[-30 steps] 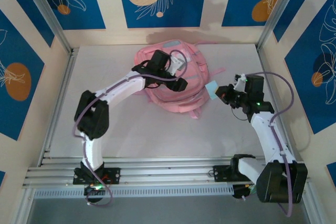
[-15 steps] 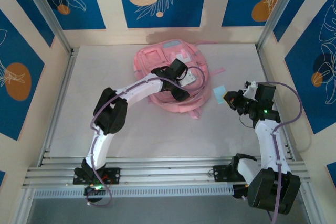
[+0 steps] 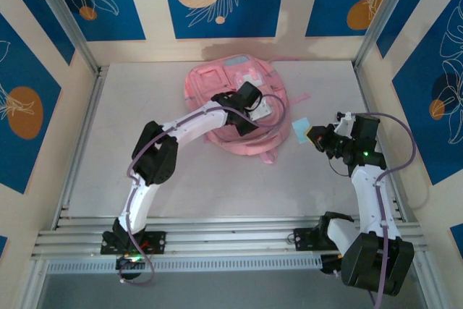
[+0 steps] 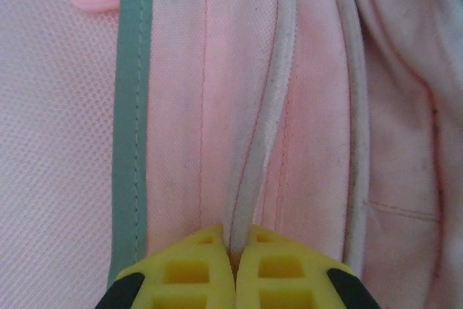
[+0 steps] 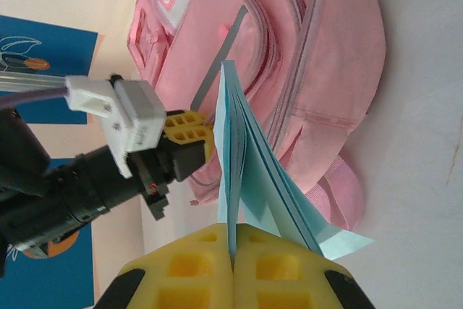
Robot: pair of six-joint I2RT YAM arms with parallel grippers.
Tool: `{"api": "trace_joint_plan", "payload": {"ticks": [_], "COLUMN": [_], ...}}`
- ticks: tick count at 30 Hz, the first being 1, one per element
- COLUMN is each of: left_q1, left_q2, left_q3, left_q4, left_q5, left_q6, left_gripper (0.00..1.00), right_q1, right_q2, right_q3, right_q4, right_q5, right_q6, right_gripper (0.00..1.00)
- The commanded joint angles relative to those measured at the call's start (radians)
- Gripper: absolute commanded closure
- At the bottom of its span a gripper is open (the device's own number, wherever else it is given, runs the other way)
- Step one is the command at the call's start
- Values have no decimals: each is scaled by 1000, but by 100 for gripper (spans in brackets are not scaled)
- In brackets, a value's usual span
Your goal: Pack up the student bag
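Note:
The student bag [image 3: 217, 81] lies flat at the back middle of the table, pink with grey-blue trim [image 4: 130, 106]. My left gripper [image 3: 241, 125] rests on the bag's near right side, shut on a pale piping ridge [image 4: 264, 142] of the bag; the yellow fingertips [image 4: 188, 273] pinch it. To the right of the bag, well above the table, my right gripper [image 3: 316, 137] is shut on a thin light-blue booklet [image 5: 253, 171], whose pages fan out toward the bag [image 5: 311, 48]. The left gripper [image 5: 206, 132] also appears there against the bag's side.
A loose pink strap [image 3: 300, 99] trails off the bag to the right. Bare grey table [image 3: 181, 179] lies in front of the bag. Patterned walls and aluminium posts [image 3: 376, 19] close in the back and sides.
My left gripper moved from the bag's top down to its near right side, then closed on the piping. The right gripper drew back slightly to the right with the booklet.

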Motion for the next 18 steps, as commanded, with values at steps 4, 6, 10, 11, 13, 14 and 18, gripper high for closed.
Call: {"api": "trace_joint_plan", "payload": {"ticks": [4,6,10,11,13,14,18], "left_q1": [80,108,133,133,134,134,135], "left_q2": [-26,-34,-42,-41,-39,-37,-38], "left_q3": [218,236,241,241,241,241,239], "left_q4": [-145,-135,-103,-99,-90,-86,-60], "left_q5": [291,357,400,400,402,405,424], "left_q6": [-248,-316,-375,-381,-394,-400,-437], "left_gripper": [100,100,100,100,100,100,100], "right_q1": [97,142,246,272,337,362,446], "right_q2": [3,23,98,120,180,208,364], "right_q3": [-52,-52,-53,-53,-39,-30,41], "right_q4": [104,140,283,327,430,464,579], "right_q5": [-39,-28,-1,7,27,42,101], "right_q6": [51,71,146,168,212,226,273], "right_gripper": [100,100,100,100,100,100,100]}}
